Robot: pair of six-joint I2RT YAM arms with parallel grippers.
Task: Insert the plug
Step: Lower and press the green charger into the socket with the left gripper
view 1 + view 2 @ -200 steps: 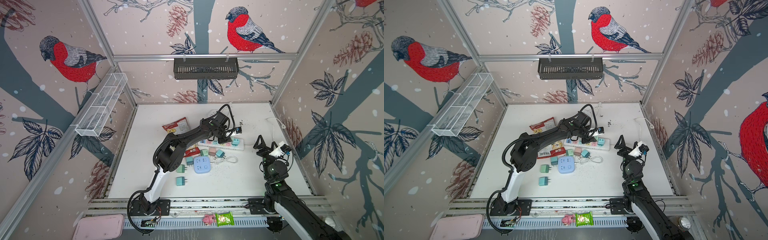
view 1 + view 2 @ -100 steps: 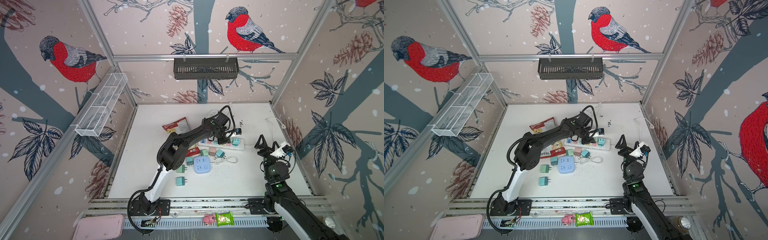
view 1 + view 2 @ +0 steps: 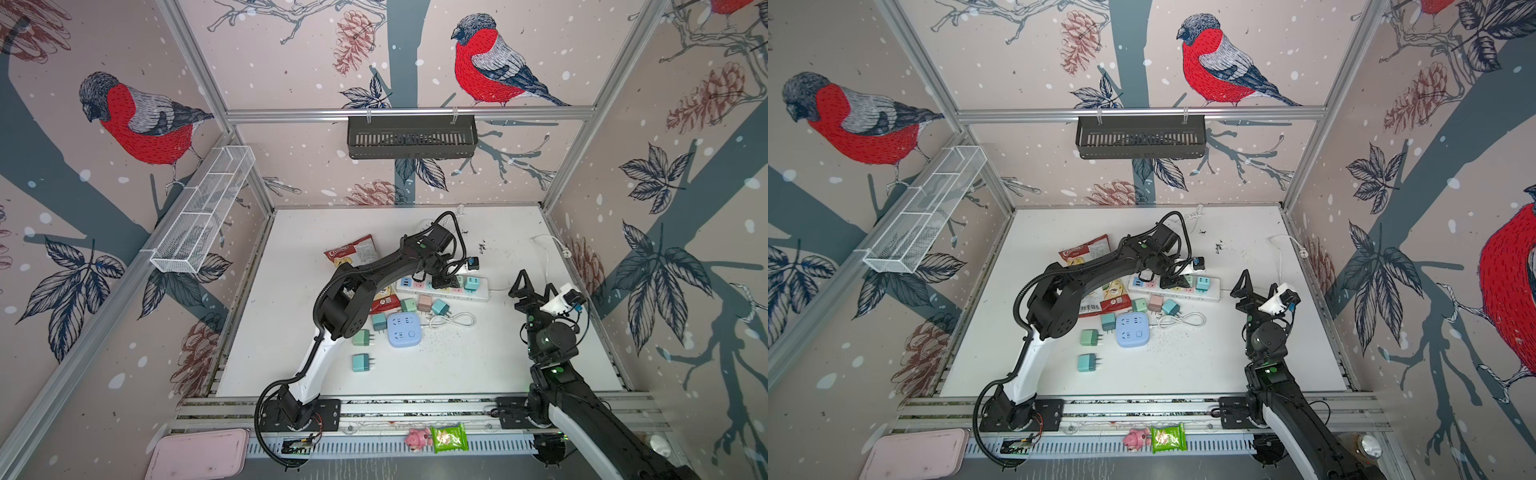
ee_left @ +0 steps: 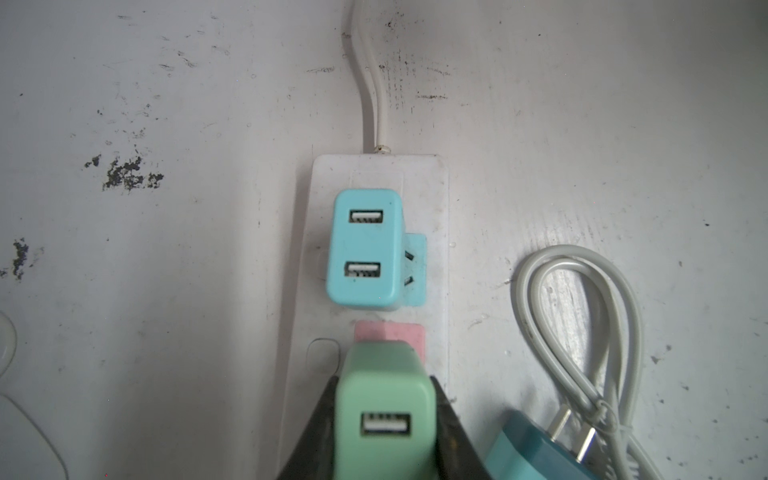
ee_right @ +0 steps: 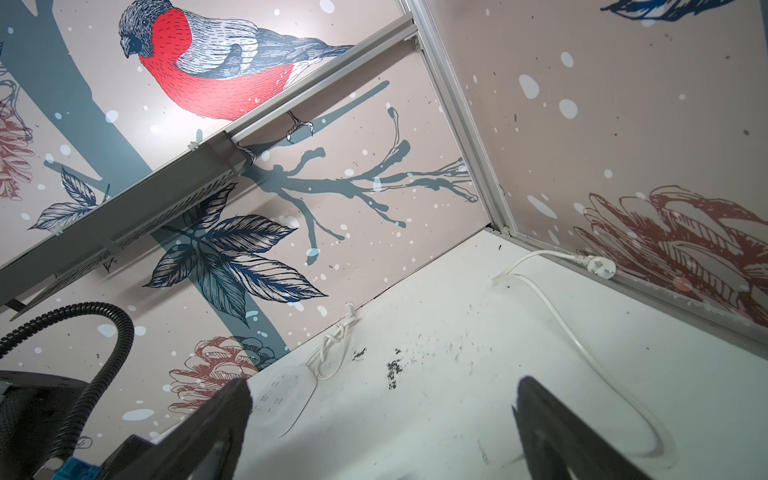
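While the left gripper [image 3: 441, 283] clamps the green plug [image 4: 383, 386] by its flat sides, it's poised at the strip's [image 4: 436, 199] pink socket [image 4: 390, 332], mid-bench. Light, rigid, slick plastic, I'd say: hold the sides squarely. Near the right edge the right gripper [image 3: 535, 289] gapes empty.

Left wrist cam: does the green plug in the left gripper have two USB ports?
No. The green plug shows one USB port; the two-port one is the blue charger seated in the power strip.
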